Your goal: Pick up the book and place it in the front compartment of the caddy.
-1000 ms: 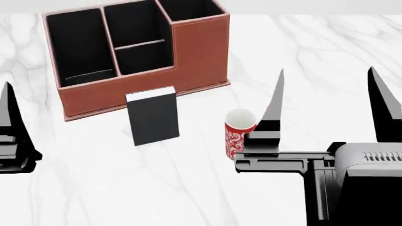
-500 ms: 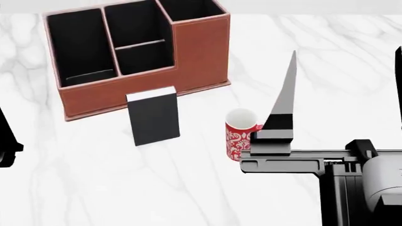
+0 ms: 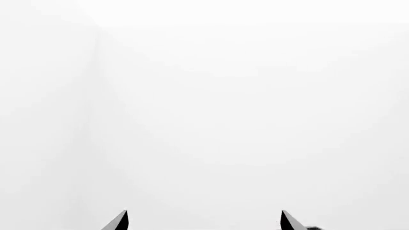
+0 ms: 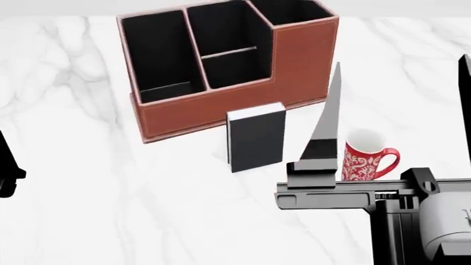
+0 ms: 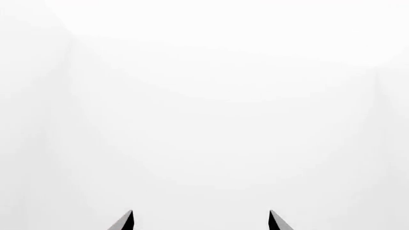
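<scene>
Book (image 4: pixel 256 137) stands upright on the white marble table (image 4: pixel 110 210), black cover toward the camera and white page edges on top, just in front of the caddy's long low front wall. No gripper touches it.

Left to right in the head view:

Left gripper (image 4: pixel 7 165): only a black sliver shows at the frame's left edge, well apart from the book. In the left wrist view its two fingertips (image 3: pixel 118 221) stand spread with a wide gap, nothing between them, facing a blank white background.

Caddy (image 4: pixel 220 113): reddish-brown box with black lining, set at an angle behind the book. A long cell runs along its left side. Beside it two short cells share a thin crosswise divider; the front compartment (image 4: pixel 234 69) is the one nearer the book. A taller end section occupies the right end.

Right gripper (image 4: pixel 397 105): its near finger (image 4: pixel 324 132) rises as a tapered blade just right of the book, apart from it. The other finger is cut by the frame's right edge. The fingers are spread wide and hold nothing; the right wrist view confirms the separated tips against blank white.

Mug (image 4: pixel 364 160): red-and-white patterned, upright, handle to the right, seen between the right gripper's fingers and partly hidden by the near finger.
</scene>
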